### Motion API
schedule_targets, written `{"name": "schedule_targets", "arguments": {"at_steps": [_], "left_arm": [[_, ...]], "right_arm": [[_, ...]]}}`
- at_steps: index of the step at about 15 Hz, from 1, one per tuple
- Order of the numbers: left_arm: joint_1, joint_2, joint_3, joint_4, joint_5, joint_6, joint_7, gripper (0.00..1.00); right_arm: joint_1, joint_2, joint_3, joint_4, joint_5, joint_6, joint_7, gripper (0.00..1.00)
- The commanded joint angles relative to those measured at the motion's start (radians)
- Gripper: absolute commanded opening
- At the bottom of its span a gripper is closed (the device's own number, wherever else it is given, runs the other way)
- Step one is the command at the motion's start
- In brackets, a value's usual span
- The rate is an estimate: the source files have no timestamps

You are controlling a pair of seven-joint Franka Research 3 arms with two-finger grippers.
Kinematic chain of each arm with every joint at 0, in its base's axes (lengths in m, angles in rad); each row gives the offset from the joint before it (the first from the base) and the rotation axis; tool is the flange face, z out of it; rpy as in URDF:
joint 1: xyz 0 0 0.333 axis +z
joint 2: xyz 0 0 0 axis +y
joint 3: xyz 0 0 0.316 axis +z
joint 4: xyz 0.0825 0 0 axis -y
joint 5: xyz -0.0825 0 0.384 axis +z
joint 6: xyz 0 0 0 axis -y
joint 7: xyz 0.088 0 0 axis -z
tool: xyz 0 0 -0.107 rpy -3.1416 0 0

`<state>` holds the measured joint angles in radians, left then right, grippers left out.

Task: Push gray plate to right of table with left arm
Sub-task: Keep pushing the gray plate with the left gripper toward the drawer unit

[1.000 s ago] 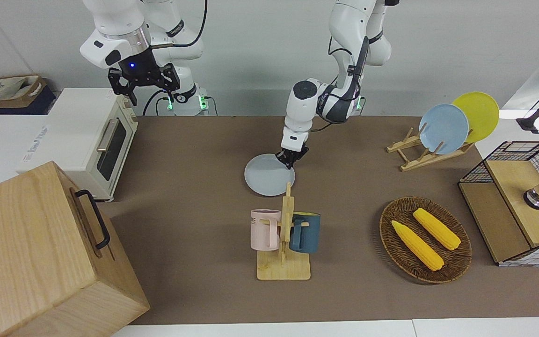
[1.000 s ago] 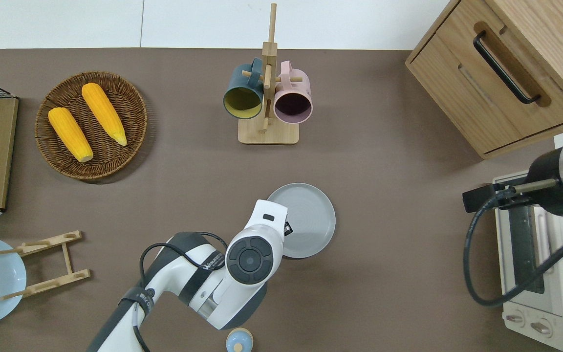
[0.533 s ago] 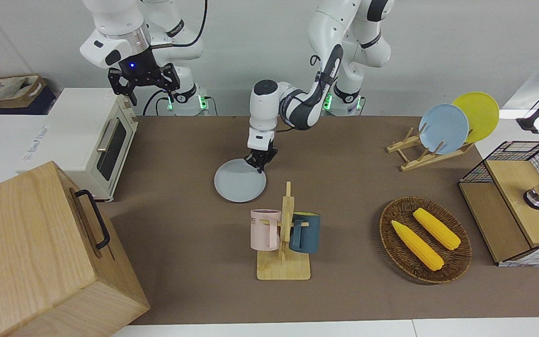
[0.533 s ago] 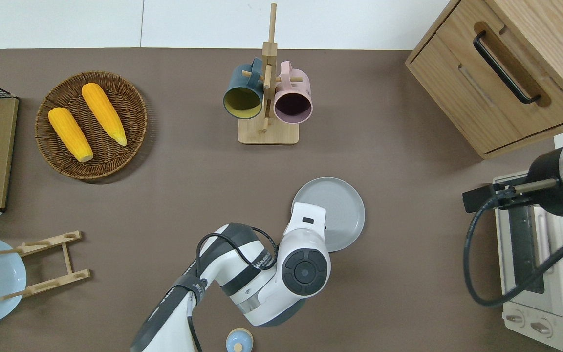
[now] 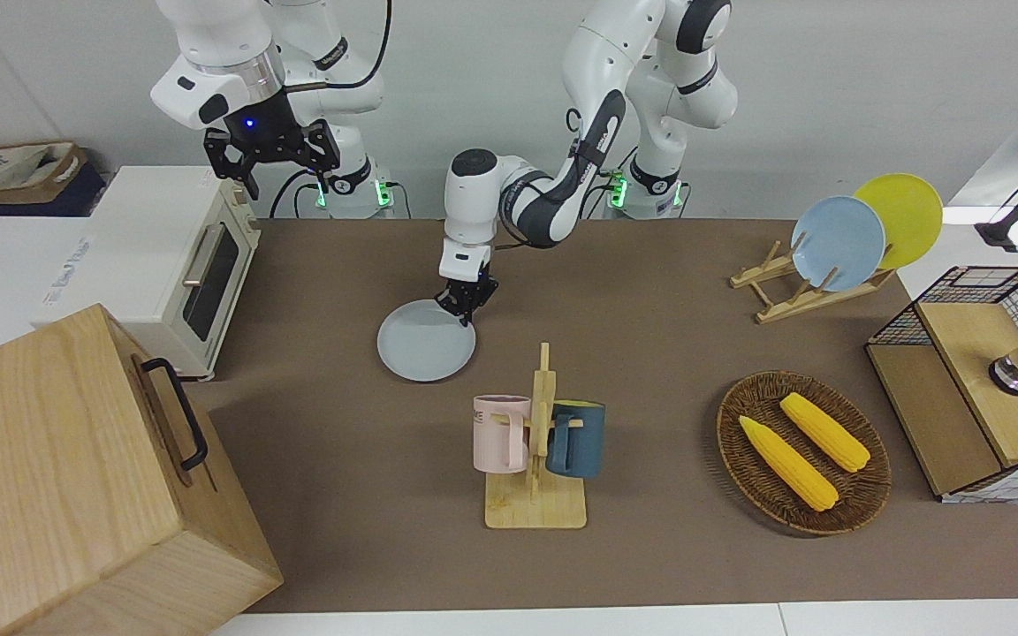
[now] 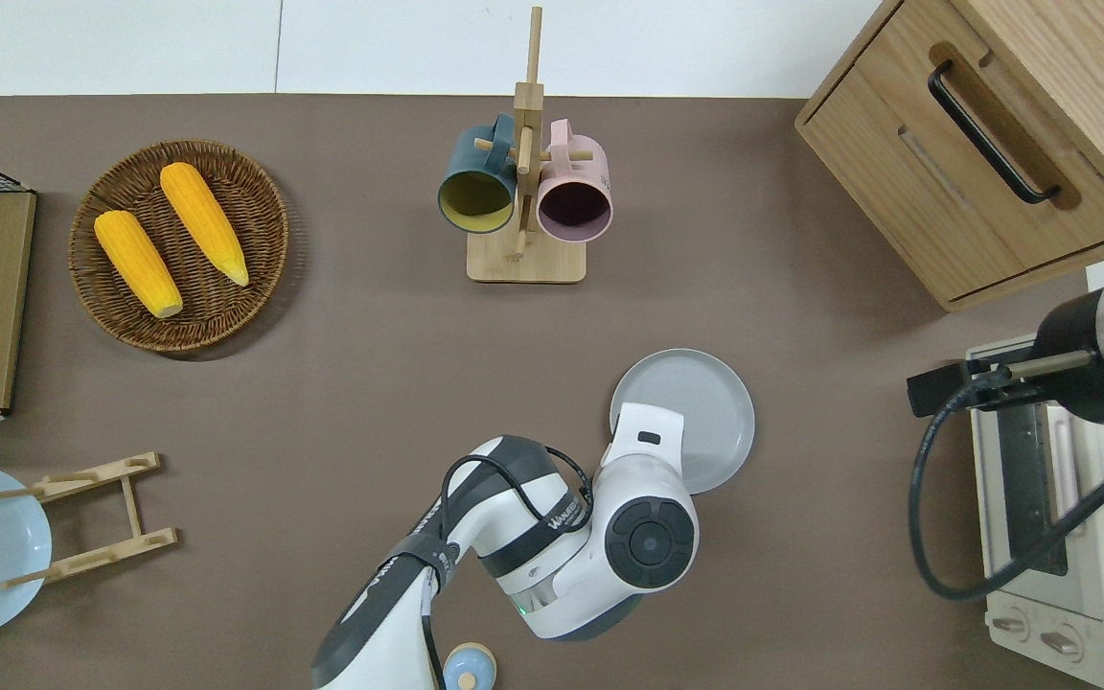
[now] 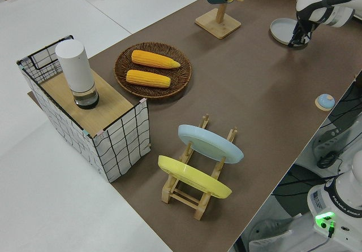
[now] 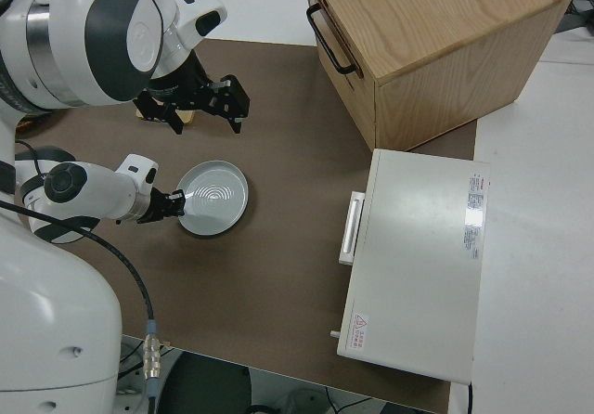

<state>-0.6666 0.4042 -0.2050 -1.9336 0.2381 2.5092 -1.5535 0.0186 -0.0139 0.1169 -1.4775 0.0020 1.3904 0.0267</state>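
Note:
The gray plate lies flat on the brown table, between the mug rack and the robots. My left gripper is down at the plate's rim, on the edge toward the left arm's end and nearer to the robots. Its fingers look shut, with nothing held, and they touch the rim. In the overhead view the white wrist hides them and part of the plate. The right gripper is parked and open.
A wooden mug rack with a pink and a blue mug stands farther from the robots than the plate. A toaster oven and a wooden cabinet fill the right arm's end. A corn basket, plate rack and wire basket are at the left arm's end.
The left arm has swept toward the right arm's end of the table, and the gray plate has slid that way ahead of the gripper by about a plate's width. The right arm is unmoved.

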Motion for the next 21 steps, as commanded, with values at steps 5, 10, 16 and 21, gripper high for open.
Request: {"name": "schedule_targets", "arguments": {"at_steps": [5, 10, 16, 21], "left_arm": [[-0.090, 0.156, 0.015, 0.137, 0.016, 0.003, -0.068, 0.00], [-0.114, 0.205, 0.016, 0.232, 0.023, -0.007, -0.092, 0.00], [-0.130, 0.231, 0.026, 0.257, 0.047, -0.007, -0.112, 0.00], [-0.107, 0.206, 0.030, 0.260, 0.049, -0.029, -0.100, 0.95]], "right_arm": [[-0.020, -0.003, 0.013, 0.008, 0.010, -0.014, 0.002, 0.983], [-0.020, -0.003, 0.015, 0.008, 0.010, -0.014, 0.002, 0.983], [-0.020, -0.003, 0.013, 0.008, 0.010, -0.014, 0.002, 0.983], [-0.020, -0.003, 0.013, 0.008, 0.010, -0.014, 0.002, 0.983]]}}
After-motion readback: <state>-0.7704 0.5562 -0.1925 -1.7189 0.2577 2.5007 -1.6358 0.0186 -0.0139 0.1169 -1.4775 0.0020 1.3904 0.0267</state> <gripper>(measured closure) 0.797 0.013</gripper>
